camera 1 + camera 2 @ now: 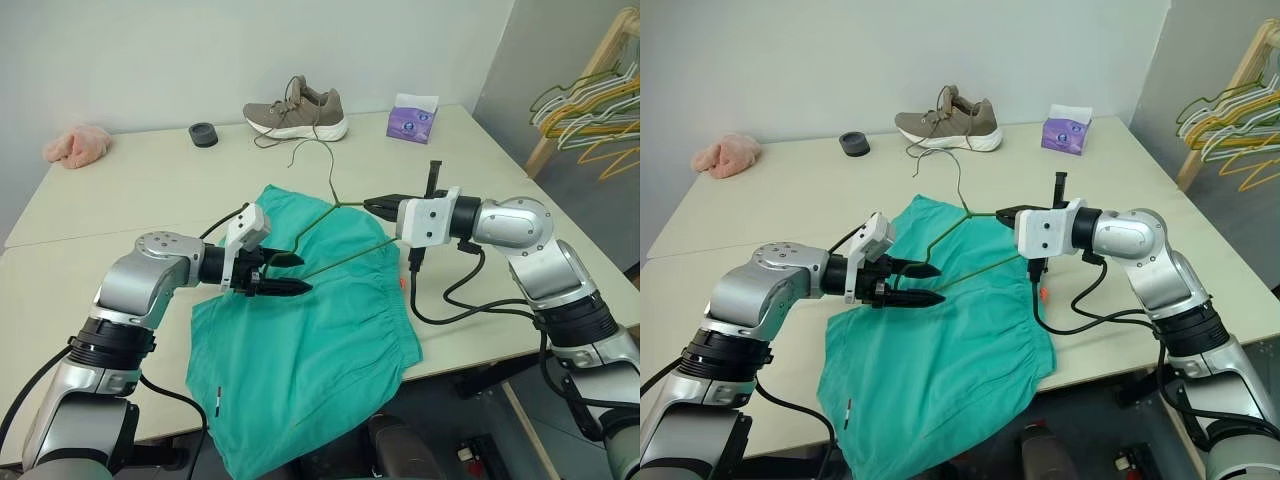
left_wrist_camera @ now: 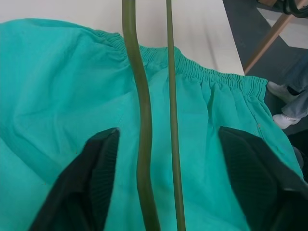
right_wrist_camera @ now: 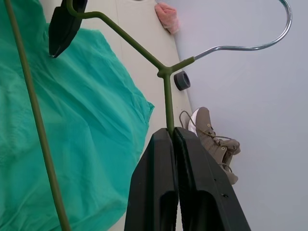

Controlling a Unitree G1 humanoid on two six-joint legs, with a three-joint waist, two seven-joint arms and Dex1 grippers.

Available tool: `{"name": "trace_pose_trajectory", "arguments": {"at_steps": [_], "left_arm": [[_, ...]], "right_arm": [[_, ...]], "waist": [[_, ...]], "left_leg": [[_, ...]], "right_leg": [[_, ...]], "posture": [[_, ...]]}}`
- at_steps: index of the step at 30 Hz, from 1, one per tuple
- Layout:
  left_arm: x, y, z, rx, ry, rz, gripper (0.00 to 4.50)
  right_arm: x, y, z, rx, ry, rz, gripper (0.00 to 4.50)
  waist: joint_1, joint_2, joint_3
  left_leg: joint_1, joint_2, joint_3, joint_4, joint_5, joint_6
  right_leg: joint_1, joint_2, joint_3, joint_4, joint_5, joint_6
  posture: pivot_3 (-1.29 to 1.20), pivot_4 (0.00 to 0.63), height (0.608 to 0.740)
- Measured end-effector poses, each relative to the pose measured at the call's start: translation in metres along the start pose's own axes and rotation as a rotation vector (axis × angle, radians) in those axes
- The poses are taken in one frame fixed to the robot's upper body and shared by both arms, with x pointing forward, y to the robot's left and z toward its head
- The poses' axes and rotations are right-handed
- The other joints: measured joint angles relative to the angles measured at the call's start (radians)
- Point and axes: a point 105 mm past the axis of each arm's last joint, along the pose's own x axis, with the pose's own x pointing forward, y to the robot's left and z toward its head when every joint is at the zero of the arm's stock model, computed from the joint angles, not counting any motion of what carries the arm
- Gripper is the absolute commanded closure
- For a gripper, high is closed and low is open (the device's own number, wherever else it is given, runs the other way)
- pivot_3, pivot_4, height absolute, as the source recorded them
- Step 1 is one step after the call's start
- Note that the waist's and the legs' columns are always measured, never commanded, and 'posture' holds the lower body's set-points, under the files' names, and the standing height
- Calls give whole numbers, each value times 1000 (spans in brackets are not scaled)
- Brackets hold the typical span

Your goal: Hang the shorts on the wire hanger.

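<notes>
The teal-green shorts (image 1: 300,360) lie spread on the table (image 1: 130,190), their lower part hanging over the front edge. Their gathered waistband (image 2: 202,72) faces right, with a small orange tag (image 1: 403,283). The olive wire hanger (image 1: 340,205) hovers tilted above them, hook (image 3: 269,43) pointing toward the far side. My right gripper (image 1: 368,203) is shut on the hanger's wire just below the neck (image 3: 164,73). My left gripper (image 1: 305,275) reaches the hanger's left corner, fingers (image 2: 91,183) apart. Two hanger wires (image 2: 142,120) run between them without touching either.
At the back of the table stand a grey-brown shoe (image 1: 297,112), a purple tissue box (image 1: 412,120), a black round object (image 1: 203,134) and a pink cloth lump (image 1: 77,146). A wooden rack with several coloured hangers (image 1: 590,110) stands at the right. A person's leg (image 2: 291,96) shows beyond the table.
</notes>
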Motion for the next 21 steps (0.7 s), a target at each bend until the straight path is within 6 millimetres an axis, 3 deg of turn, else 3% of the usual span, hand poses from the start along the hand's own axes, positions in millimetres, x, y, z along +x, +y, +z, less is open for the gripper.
{"name": "trace_pose_trajectory", "arguments": {"at_steps": [7,8,11,15,21], "left_arm": [[3,-1,-8,6,26,-2,4289],[3,-1,-8,5,26,1,4484],[3,1,-10,-2,25,11,4484],[5,1,-9,-3,20,16,4500],[8,5,-8,5,10,57,4500]], "right_arm": [[1,-2,1,5,-1,-9,4500],[1,-2,1,9,0,-11,4500],[1,-3,4,6,-3,-11,4500],[1,-2,9,-16,-16,-8,3497],[-14,15,13,2,-16,120,1436]], "waist": [[-1,0,0],[-1,0,0],[0,0,0],[0,0,0],[1,0,0]], "left_leg": [[0,0,0,0,0,0],[0,0,0,0,0,0],[0,0,0,0,0,0],[0,0,0,0,0,0],[0,0,0,0,0,0]], "right_leg": [[0,0,0,0,0,0],[0,0,0,0,0,0],[0,0,0,0,0,0],[0,0,0,0,0,0],[0,0,0,0,0,0]], "posture": [[-214,117,740],[-214,116,740],[-214,116,740],[-213,115,740],[-216,114,740]]}}
